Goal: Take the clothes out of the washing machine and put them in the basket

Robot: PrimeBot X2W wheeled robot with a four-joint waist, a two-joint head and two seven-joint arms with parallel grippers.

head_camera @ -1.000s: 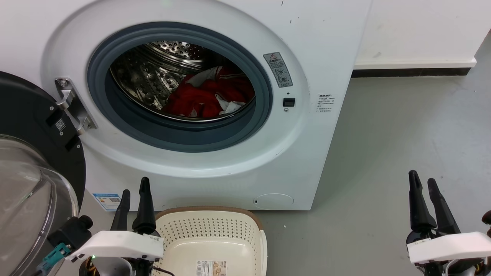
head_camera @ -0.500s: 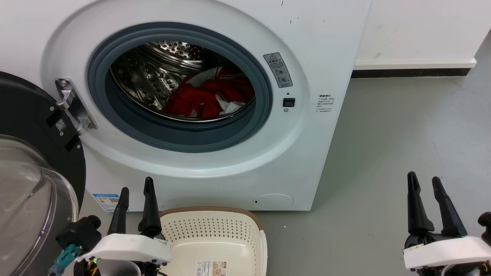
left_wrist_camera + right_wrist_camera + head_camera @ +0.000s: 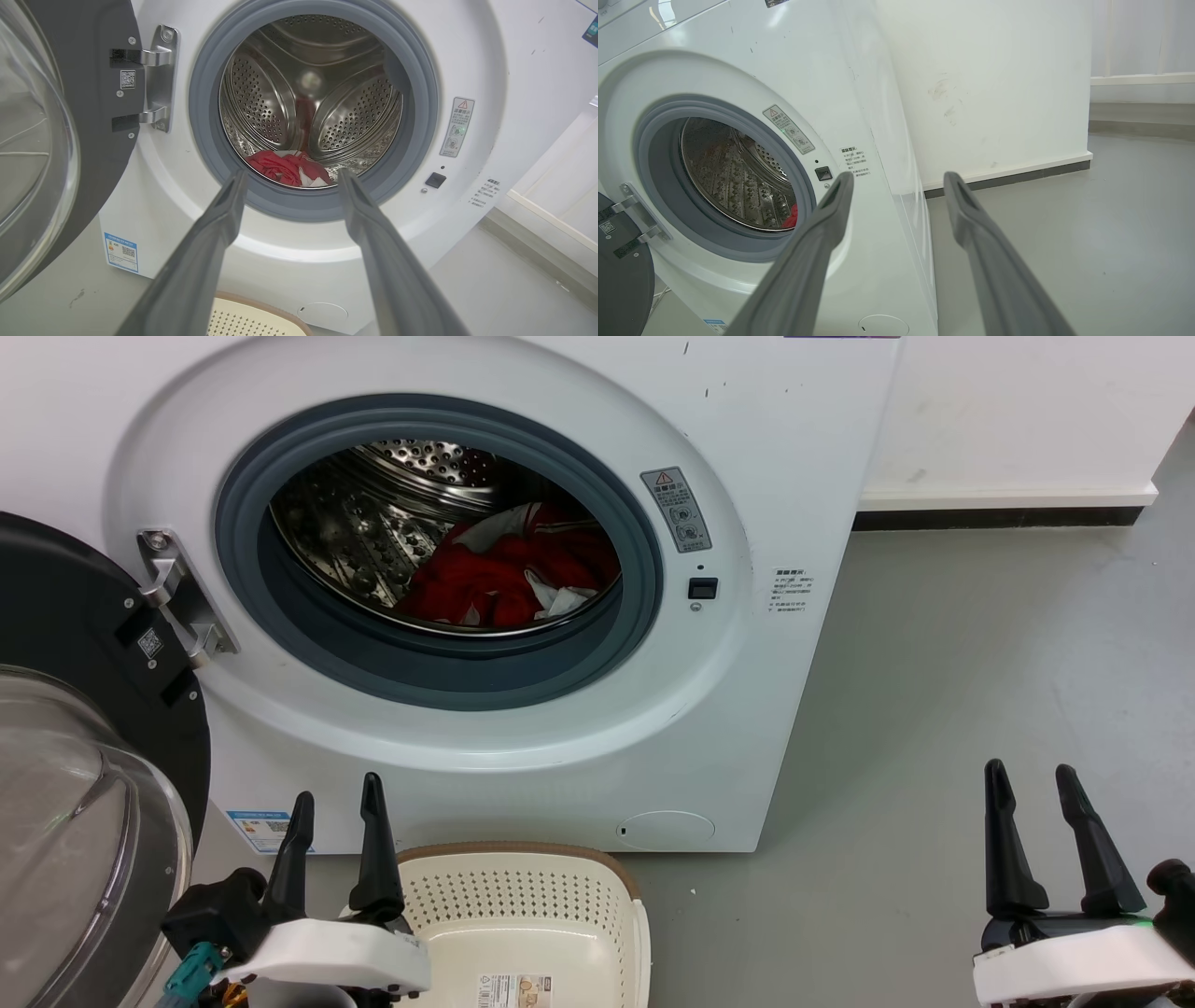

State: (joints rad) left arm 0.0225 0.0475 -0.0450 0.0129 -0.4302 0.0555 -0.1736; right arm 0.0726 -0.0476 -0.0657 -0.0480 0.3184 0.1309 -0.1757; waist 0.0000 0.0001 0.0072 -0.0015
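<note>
Red clothes inside washing machine

Washing machine: white shell, smooth and glossy.
Drum: perforated steel, bright and mirror-like.
Porthole seal: grey, matt, rubbery.
Door: clear glossy glass in a black matt frame.
Clothes: soft red and white cloth, creased.
Basket: cream plastic, perforated, slight sheen.
Floor: grey, smooth, dull sheen.
Left pincer: dark matt fingers.
Right pincer: dark matt fingers.

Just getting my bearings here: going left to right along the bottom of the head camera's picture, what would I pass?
Washing machine door, swung open → left gripper → basket → bare grey floor → right gripper.
</note>
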